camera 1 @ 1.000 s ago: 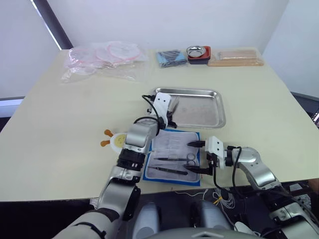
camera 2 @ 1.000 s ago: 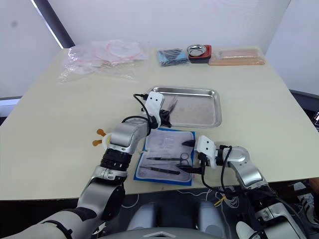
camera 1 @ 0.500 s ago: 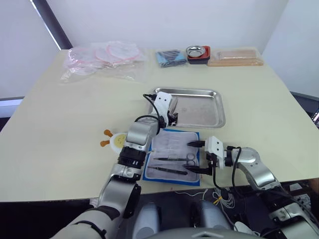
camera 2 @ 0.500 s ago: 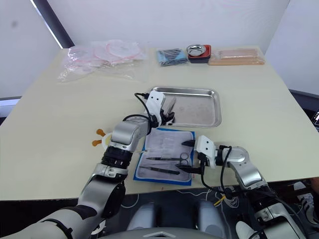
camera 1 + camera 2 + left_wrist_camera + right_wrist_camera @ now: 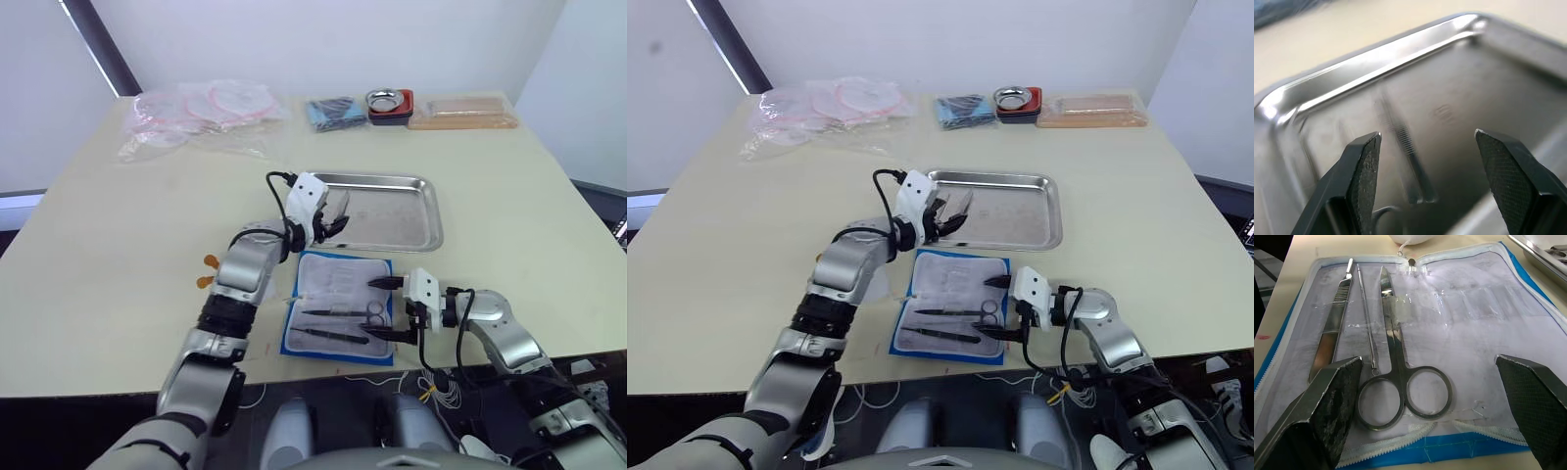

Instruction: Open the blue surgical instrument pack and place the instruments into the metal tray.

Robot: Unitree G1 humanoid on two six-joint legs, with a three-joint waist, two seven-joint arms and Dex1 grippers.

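Observation:
The blue surgical instrument pack (image 5: 338,305) lies open near the table's front edge, pale lining up. On the lining rest scissors (image 5: 1390,323), a scalpel handle and a thin probe (image 5: 1365,318). My right gripper (image 5: 384,309) hovers at the pack's right edge, open wide, with the scissors' rings in front of its fingers. The metal tray (image 5: 411,231) sits just beyond the pack. My left gripper (image 5: 334,216) hangs open over the tray's left end. A slim metal tool (image 5: 1402,139) lies on the tray floor between its fingers, just released.
Along the far edge are clear plastic bags (image 5: 206,113), a dark-blue folded bundle (image 5: 336,111), a small steel bowl (image 5: 389,100) and a tan box (image 5: 462,113). A small round yellow object with orange knobs (image 5: 208,271) sits by my left forearm.
My left gripper has opened and let go of a slim tool, which now lies in the tray's left end. The left forearm has swung leftward. The right arm has not moved.

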